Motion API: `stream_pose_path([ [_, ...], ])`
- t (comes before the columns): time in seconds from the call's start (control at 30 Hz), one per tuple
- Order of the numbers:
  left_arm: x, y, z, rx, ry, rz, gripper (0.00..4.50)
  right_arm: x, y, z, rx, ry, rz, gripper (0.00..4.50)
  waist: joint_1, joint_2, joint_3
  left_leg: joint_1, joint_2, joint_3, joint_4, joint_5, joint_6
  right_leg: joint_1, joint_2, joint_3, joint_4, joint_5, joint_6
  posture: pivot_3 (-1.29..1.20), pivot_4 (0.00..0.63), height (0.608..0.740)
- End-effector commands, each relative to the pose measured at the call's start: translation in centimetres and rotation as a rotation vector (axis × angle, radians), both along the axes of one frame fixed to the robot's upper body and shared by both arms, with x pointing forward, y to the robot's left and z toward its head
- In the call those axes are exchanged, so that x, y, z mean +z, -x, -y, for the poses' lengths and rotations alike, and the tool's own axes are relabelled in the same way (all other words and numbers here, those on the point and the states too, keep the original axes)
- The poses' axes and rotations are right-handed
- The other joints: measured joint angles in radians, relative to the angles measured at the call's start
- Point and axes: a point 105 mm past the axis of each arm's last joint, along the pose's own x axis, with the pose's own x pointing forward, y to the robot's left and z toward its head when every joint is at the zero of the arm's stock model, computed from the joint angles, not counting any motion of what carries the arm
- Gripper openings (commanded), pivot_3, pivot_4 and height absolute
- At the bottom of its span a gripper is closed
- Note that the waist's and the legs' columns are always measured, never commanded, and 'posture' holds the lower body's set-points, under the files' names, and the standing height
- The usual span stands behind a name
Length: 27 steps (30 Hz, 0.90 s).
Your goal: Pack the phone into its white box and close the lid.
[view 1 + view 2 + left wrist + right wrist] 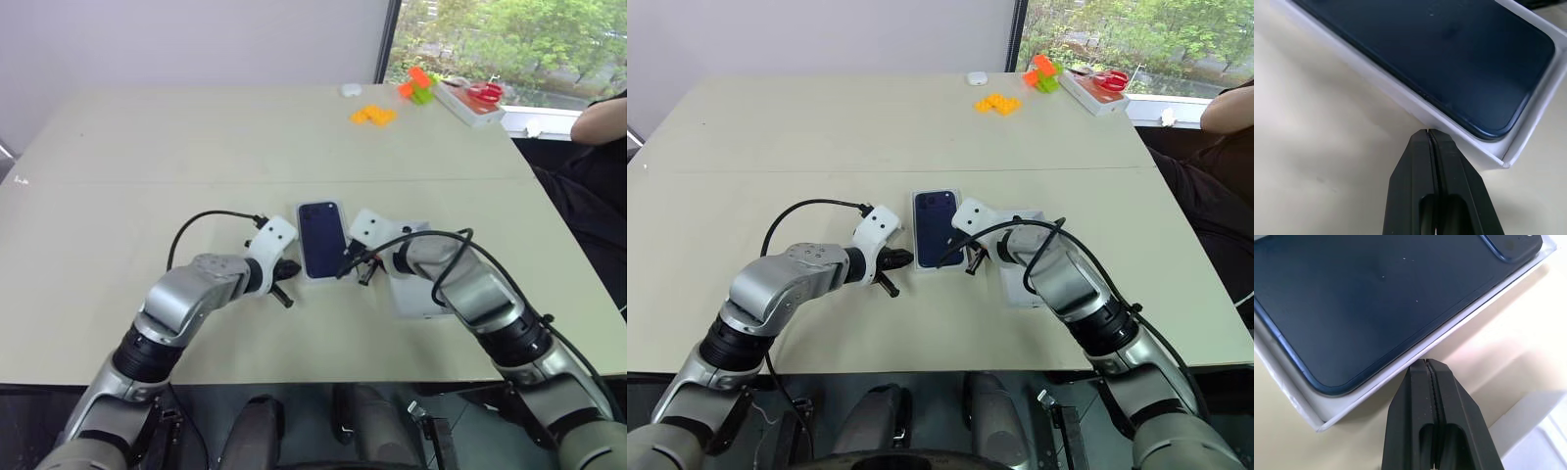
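Note:
The dark navy phone (pixel 322 238) lies flat inside the white box (pixel 324 280) at the middle of the table, camera cluster at the far end. My left gripper (pixel 290 271) is shut, and its tips (pixel 1429 132) sit at the box's left wall near the front corner. My right gripper (pixel 355 266) is also shut, with its tips (pixel 1426 363) at the box's right wall. Neither gripper holds anything. The white lid (pixel 423 296) lies on the table just right of the box, partly hidden under my right arm.
Orange blocks (pixel 373 115) and orange and green blocks (pixel 419 86) lie at the far right, beside a white tray with red items (pixel 473 101). A small white object (pixel 351 90) sits at the far edge. A person's arm (pixel 600 122) shows at the right.

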Motion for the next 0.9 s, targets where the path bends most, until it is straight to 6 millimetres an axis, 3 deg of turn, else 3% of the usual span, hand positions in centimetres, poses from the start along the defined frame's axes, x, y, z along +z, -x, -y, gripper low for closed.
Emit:
stream_pose_path([
  [0.03, 0.4, 2.5, 1.5, -0.132, 0.044, -0.042, 0.05, 1.3, 2.5, -2.3, 0.137, -0.049, 0.006, 0.00, -0.001, 0.000, 0.000, 0.000, 0.000, 0.000, 0.000, 0.000, 0.000, 0.000, 0.000, 0.000, 0.000, -0.001, 0.002, 0.00, 0.150, 0.740],
  [0.27, 0.3, 5.6, 1.4, -0.236, 0.037, -0.098, 0.05, 0.7, 6.6, -2.4, 0.263, -0.034, -0.070, 0.00, -0.001, 0.000, 0.000, 0.002, 0.000, 0.000, 0.000, 0.000, 0.000, 0.001, 0.001, 0.000, 0.000, -0.004, 0.002, 0.00, 0.150, 0.740],
  [0.43, 0.0, 6.1, 1.0, -0.233, 0.030, -0.118, 0.05, 0.2, 8.1, -1.9, 0.291, -0.025, -0.121, 0.00, -0.001, 0.000, 0.000, 0.003, 0.000, 0.000, 0.000, 0.000, 0.000, 0.002, 0.001, 0.000, 0.000, -0.005, 0.001, 0.00, 0.150, 0.740],
  [0.63, -0.1, 6.1, 0.7, -0.221, 0.028, -0.129, 0.05, 0.2, 8.4, -1.6, 0.292, -0.025, -0.142, 0.00, -0.002, 0.000, 0.000, 0.003, 0.000, 0.000, 0.000, 0.000, 0.000, 0.002, 0.002, 0.000, 0.000, -0.005, 0.001, 0.00, 0.150, 0.740],
  [0.9, 0.4, 6.5, 0.9, -0.240, 0.065, -0.144, 0.05, 0.4, 7.3, -0.9, 0.252, -0.018, -0.128, 0.00, -0.002, 0.000, 0.000, 0.003, 0.000, 0.001, 0.000, 0.000, 0.000, 0.002, 0.002, 0.000, 0.000, -0.005, 0.001, 0.00, 0.150, 0.740],
])
